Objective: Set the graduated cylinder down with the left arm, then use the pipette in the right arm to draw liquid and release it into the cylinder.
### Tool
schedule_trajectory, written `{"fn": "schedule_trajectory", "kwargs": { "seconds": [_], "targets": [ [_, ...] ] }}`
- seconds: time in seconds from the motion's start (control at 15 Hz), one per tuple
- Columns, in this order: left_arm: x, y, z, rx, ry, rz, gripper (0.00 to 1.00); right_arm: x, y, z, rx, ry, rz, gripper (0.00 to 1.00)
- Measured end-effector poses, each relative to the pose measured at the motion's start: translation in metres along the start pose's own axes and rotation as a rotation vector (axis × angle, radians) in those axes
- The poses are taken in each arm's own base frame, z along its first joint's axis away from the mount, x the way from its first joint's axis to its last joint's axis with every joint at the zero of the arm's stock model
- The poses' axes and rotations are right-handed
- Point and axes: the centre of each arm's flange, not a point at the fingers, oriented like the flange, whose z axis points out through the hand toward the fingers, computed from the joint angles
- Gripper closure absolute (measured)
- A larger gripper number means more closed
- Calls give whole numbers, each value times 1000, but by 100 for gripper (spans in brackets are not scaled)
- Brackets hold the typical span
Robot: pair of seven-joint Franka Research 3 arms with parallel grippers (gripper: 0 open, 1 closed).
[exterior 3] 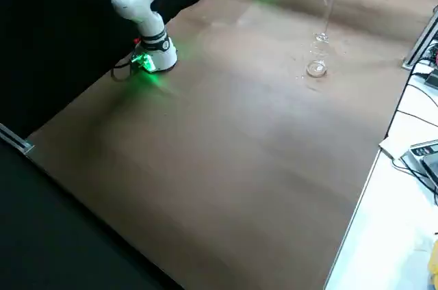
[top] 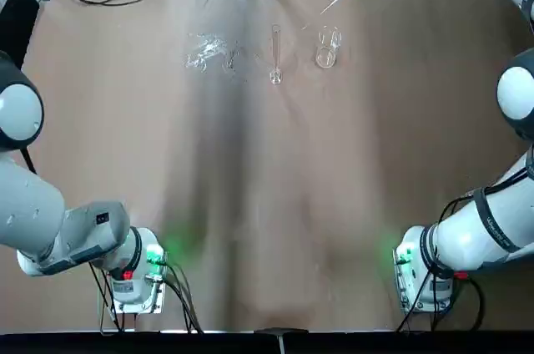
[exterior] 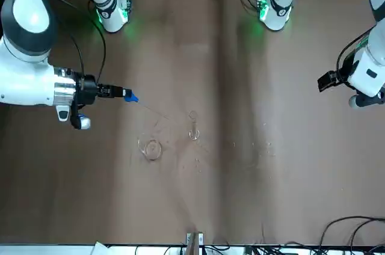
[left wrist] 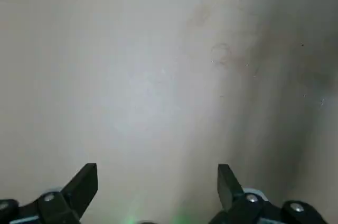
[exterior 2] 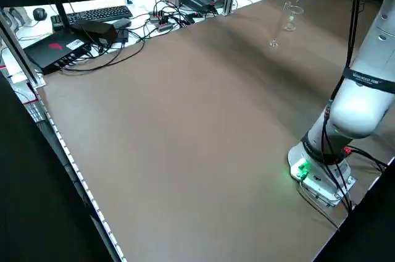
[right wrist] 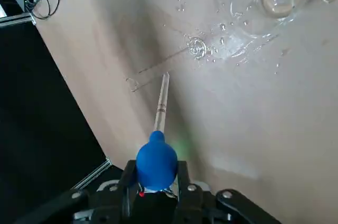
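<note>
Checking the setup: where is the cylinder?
In the top view the cylinder stands at the table's far middle, between the beaker and the spilled water.

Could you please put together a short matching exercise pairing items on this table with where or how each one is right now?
Things:
1. graduated cylinder
2. pipette
3. beaker
4. left end effector

States:
A. open, holding nothing
B. held by the right end effector
C. standing free between the beaker and the spilled water
D. short, wide, below the pipette tip in the top view

Pairs: 1-C, 2-B, 3-D, 4-A
</note>
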Motion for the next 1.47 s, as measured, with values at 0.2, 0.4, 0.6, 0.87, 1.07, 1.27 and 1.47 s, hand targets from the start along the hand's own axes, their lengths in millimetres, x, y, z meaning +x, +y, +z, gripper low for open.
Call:
{"fn": "schedule_trajectory", "kwargs": {
  "seconds": [0.2, 0.4, 0.6, 0.87, 1.07, 1.27, 1.47],
  "targets": [
    [-1, 4, 0, 1, 0, 14, 0, -5, -10, 0, 25, -6, -2, 65],
    [-2, 7, 0, 1, 0, 24, 0, -12, -19, 1, 27, -8, 8, 66],
    [-2, 11, 0, 0, 3, 60, 0, -19, -27, 4, 25, -13, 10, 66],
    [-2, 12, -1, -11, 7, 119, 0, -27, -40, 15, 27, -31, 7, 66],
    [-2, 12, -2, -14, 10, 144, 0, -32, -48, 25, 31, -46, 3, 66],
    [-2, 13, -2, -26, 7, 144, 0, -35, -56, 32, 31, -40, 3, 66],
    [-3, 11, -5, -75, 4, 130, 0, -35, -60, 35, 35, -23, 2, 66]
  ]
}}
